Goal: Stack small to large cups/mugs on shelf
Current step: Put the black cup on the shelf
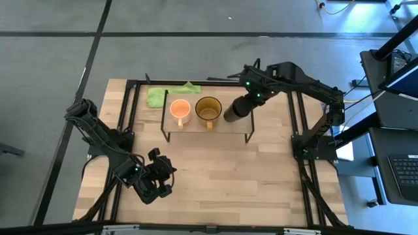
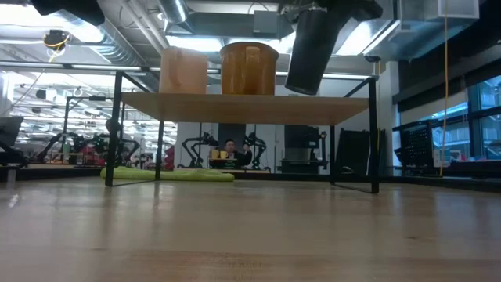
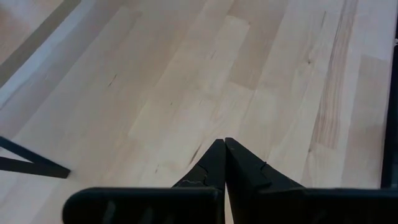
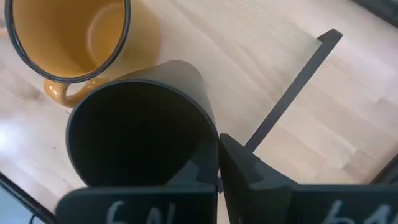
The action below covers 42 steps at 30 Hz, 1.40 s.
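The black cup (image 1: 236,110) is pinched at its rim by the right tool (image 1: 251,99), tilted above the shelf (image 1: 196,128), at 3 o'clock from the olive mug (image 1: 208,109). The left tool (image 1: 159,184), pressed together, waits above the bench (image 1: 222,176).

Light: bright overhead, ceiling strips glare in my low view | shadows: soft under shelf (image 1: 208,128) | focus: near desk (image 2: 250,235) blurred.

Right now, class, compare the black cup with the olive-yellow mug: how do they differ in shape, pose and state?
The black cup is taller and has no handle; the olive-yellow mug is wider, with a handle. The black cup hangs tilted above the shelf, held by the right gripper; the olive-yellow mug stands upright on the shelf, free of any gripper. Both are empty.
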### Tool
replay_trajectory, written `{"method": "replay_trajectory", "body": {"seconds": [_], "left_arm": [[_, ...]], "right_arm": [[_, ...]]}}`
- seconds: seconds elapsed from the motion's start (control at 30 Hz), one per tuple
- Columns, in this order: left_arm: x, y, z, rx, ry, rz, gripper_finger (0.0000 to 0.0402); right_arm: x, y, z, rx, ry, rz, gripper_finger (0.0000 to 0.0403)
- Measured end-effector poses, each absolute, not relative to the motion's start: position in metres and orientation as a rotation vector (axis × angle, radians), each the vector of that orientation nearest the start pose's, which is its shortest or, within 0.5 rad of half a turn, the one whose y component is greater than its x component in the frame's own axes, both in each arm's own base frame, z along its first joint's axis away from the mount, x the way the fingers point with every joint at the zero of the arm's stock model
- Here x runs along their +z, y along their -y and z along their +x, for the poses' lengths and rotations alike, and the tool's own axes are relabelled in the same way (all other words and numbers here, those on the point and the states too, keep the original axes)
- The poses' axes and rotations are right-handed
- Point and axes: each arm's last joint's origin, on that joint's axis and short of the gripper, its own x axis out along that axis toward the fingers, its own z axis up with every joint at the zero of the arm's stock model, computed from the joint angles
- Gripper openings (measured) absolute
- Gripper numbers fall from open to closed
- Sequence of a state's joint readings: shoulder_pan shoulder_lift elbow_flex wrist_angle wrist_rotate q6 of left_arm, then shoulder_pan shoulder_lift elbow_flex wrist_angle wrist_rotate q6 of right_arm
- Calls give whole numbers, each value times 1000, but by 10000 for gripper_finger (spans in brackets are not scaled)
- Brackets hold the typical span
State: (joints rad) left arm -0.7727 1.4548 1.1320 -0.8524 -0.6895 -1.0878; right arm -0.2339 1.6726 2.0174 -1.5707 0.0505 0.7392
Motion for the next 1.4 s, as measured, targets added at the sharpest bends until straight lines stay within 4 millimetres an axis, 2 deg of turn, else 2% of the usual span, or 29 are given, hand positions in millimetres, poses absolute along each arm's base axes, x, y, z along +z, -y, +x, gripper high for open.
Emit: {"method": "replay_trajectory", "body": {"seconds": [0.8, 1.17, 1.4], "left_arm": [[262, 179, 210, 370, -771, -210, 0], [262, 179, 210, 369, -772, -211, 0], [262, 179, 210, 368, -776, -223, 0]], "right_arm": [[414, 67, 282, -711, -1072, 782, 12], [414, 65, 282, -553, -1136, 613, 12], [414, 80, 279, -573, -1138, 549, 12]]}}
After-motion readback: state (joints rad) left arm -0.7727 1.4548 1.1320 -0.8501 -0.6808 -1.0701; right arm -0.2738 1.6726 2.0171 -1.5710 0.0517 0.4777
